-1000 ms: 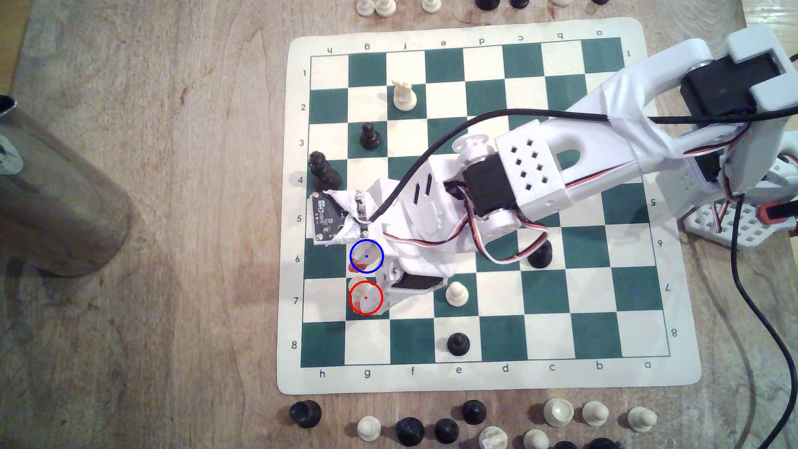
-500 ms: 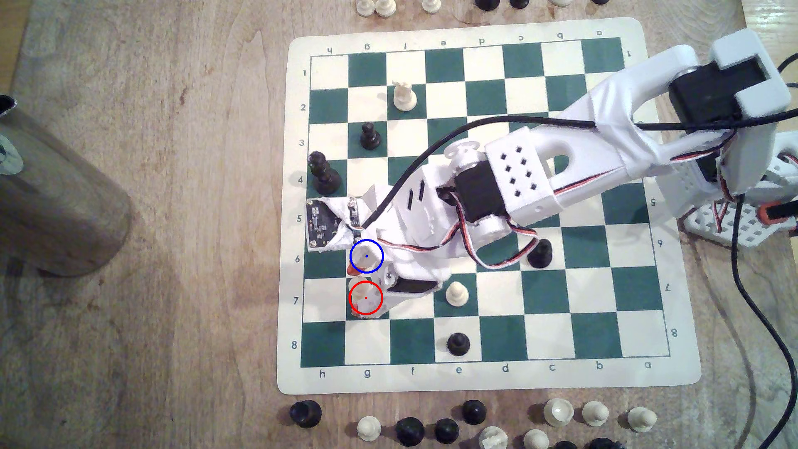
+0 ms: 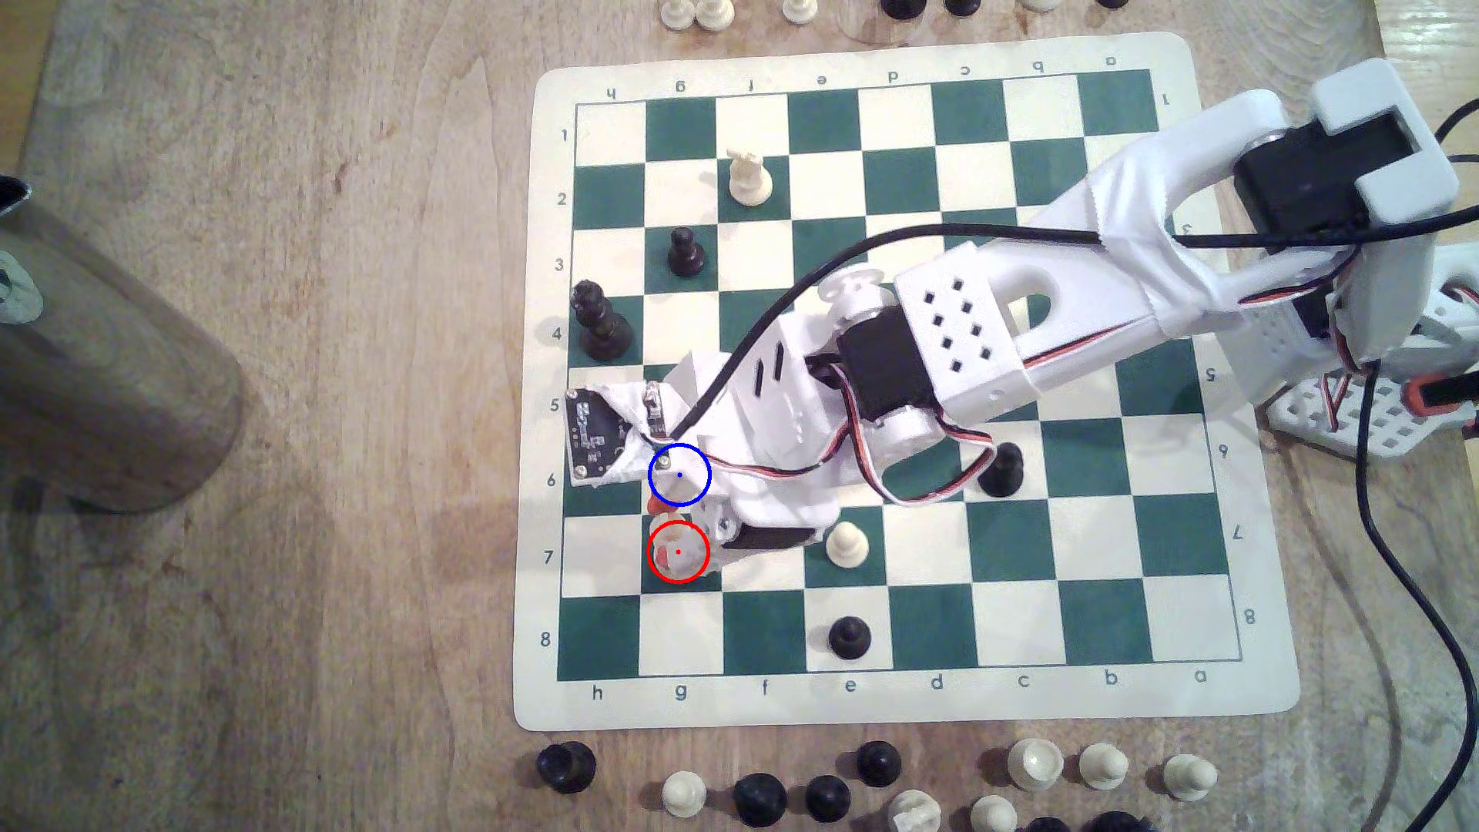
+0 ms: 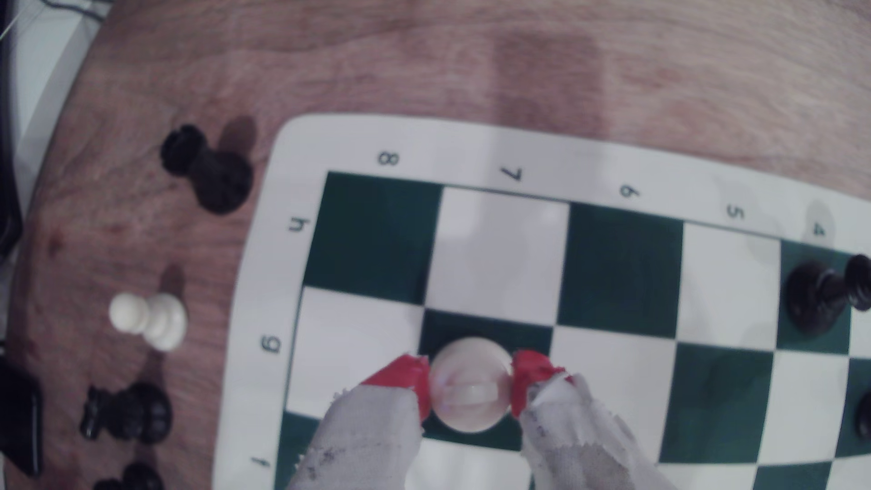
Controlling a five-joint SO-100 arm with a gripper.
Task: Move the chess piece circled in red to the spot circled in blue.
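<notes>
The chess piece circled in red (image 3: 680,562) is a cream piece standing on green square g7 of the board (image 3: 920,696). In the wrist view its rounded top (image 4: 471,384) sits between my two red-tipped fingers (image 4: 407,377), which press against both its sides. My gripper (image 3: 663,530) is shut on it, and the piece still rests on its square. The spot circled in blue (image 3: 680,474) is the cream square g6 just beside it, mostly covered by my wrist in the exterior view. That square shows bare in the wrist view (image 4: 608,381).
A cream pawn (image 3: 844,546) stands two squares to the exterior view's right of my gripper. Black pieces stand at e8 (image 3: 848,638), c6 (image 3: 1000,472), h4 (image 3: 600,320) and g3 (image 3: 684,252). Spare pieces (image 3: 760,796) line the table below the board. A metal cylinder (image 3: 104,360) stands far left.
My wrist has sunk lower over g6 and g7. The red fingertips have drawn closer together around the circled piece. The piece has not left its square.
</notes>
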